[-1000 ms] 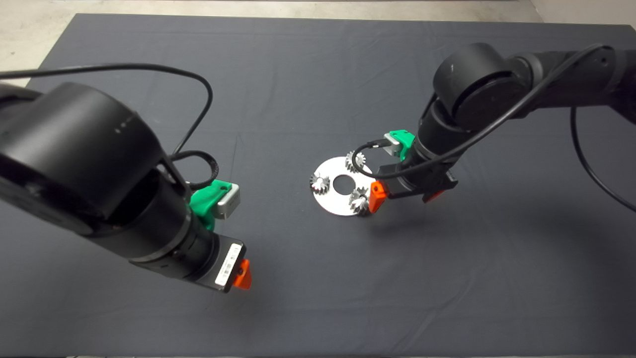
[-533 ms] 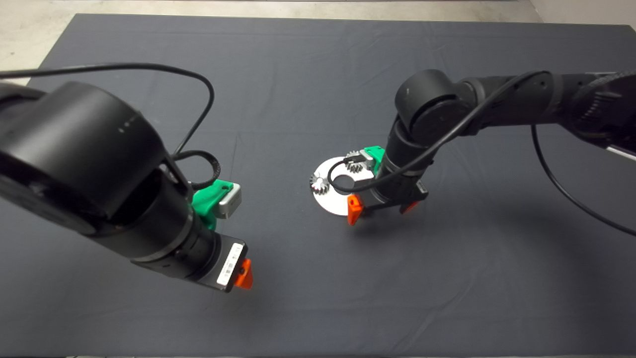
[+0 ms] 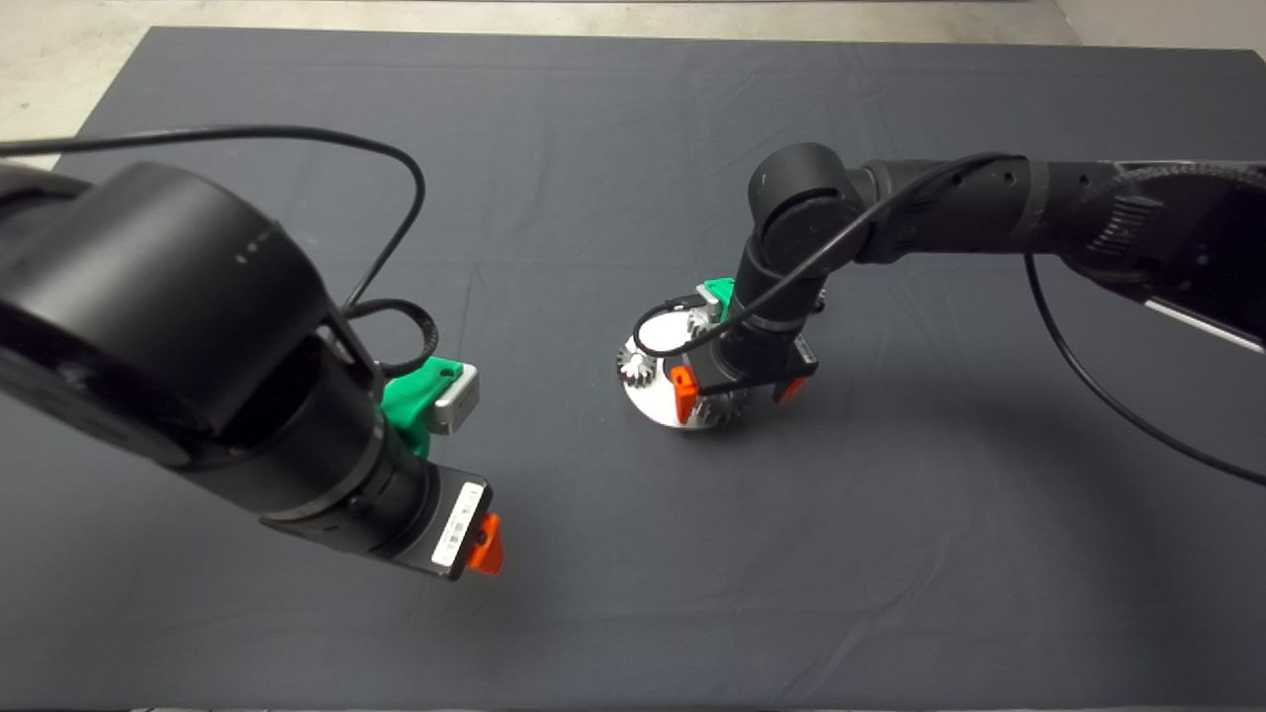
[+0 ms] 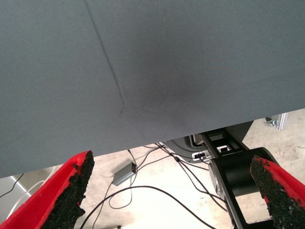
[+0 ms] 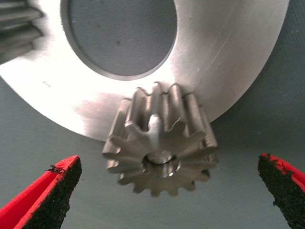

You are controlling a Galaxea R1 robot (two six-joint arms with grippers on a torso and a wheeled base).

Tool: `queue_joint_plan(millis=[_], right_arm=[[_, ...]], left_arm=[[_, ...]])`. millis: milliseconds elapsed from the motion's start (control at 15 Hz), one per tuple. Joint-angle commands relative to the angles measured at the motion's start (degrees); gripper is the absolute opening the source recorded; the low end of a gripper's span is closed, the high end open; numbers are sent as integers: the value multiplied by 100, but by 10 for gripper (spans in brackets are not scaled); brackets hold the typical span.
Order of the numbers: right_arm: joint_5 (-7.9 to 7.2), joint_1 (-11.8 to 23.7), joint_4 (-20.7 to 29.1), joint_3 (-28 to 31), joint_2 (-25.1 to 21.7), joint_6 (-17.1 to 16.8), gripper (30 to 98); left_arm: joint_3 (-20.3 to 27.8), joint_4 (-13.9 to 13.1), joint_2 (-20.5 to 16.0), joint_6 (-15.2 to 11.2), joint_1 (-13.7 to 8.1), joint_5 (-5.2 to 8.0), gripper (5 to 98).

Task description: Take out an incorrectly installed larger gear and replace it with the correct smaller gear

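A round silver plate (image 3: 653,407) (image 5: 228,57) with a centre hole lies mid-mat. The larger gear (image 3: 725,405) (image 5: 159,148), dark grey with flared teeth, stands at the plate's near rim. My right gripper (image 3: 734,393) (image 5: 164,193) hangs open just above it, one red finger (image 3: 680,394) on each side and neither touching. Two small blunt-toothed gears (image 3: 633,364) (image 3: 698,318) stand elsewhere on the plate. One smaller gear is partly in the right wrist view. My left gripper (image 3: 483,546) (image 4: 171,191) is open and holds nothing, over bare mat at the lower left.
The dark mat (image 3: 613,148) spreads well beyond the plate on every side. The bulky left arm (image 3: 178,346) and its cable cover the mat's left part. Past the mat's edge, the left wrist view shows floor cables (image 4: 157,191) and a black base.
My right arm has swung left and come down over the plate, so its open fingers now flank the larger gear. The left arm has not moved.
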Motion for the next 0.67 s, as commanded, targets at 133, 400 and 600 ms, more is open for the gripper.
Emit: queue_joint_plan(millis=[133,400,600], right_arm=[[-546,95,-274,-125,86,-108,961],[-546,95,-274,-107,90,-108,907],[-538,104,-274,-107,98,-108,860]], left_arm=[[30,1,17,-81,-125,389,839],[13,1,25,-81,-125,389,839],[39,1,17,-81,-125,389,839]])
